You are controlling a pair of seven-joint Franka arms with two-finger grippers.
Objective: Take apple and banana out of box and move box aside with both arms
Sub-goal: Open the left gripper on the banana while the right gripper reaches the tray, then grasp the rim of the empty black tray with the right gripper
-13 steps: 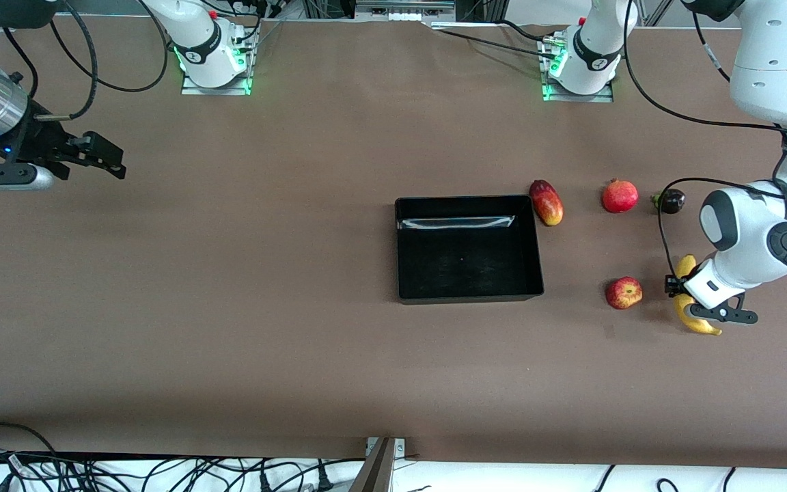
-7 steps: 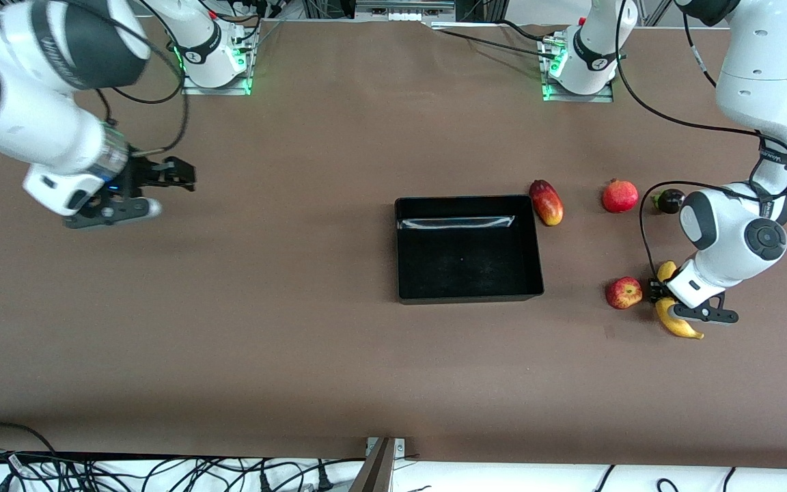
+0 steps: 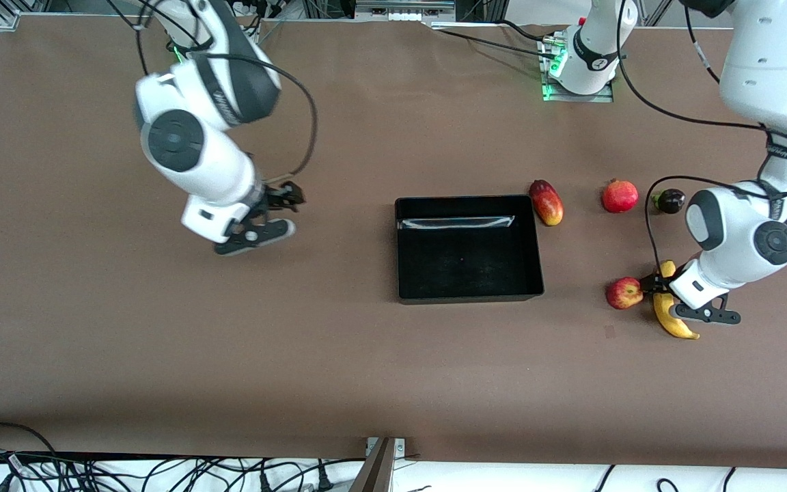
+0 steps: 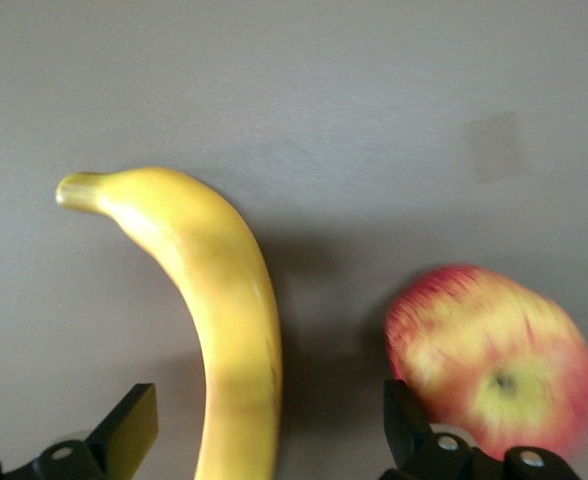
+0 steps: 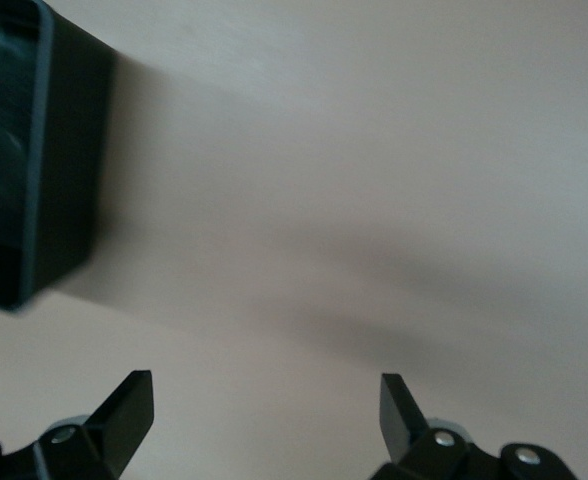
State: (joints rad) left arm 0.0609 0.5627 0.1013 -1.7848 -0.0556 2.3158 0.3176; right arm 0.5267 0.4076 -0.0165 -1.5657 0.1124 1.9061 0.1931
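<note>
Long curved yellow banana (image 3: 670,316) just released, now on desk near left arm's end, touching or just beside small round red-yellow apple (image 3: 624,292). Left gripper (image 4: 264,440) spread wide, straddling banana, holding nothing. Both fruits out. Shallow black rectangular plastic box (image 3: 468,249) empty mid-desk. Right gripper (image 3: 272,212), jaws apart, empty, has swung in toward box.

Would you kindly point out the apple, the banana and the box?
apple (image 3: 624,293), front view, middle of its red skin.
banana (image 4: 229,300), left wrist view, middle of its curve.
box (image 3: 468,298), front view, near wall.
</note>
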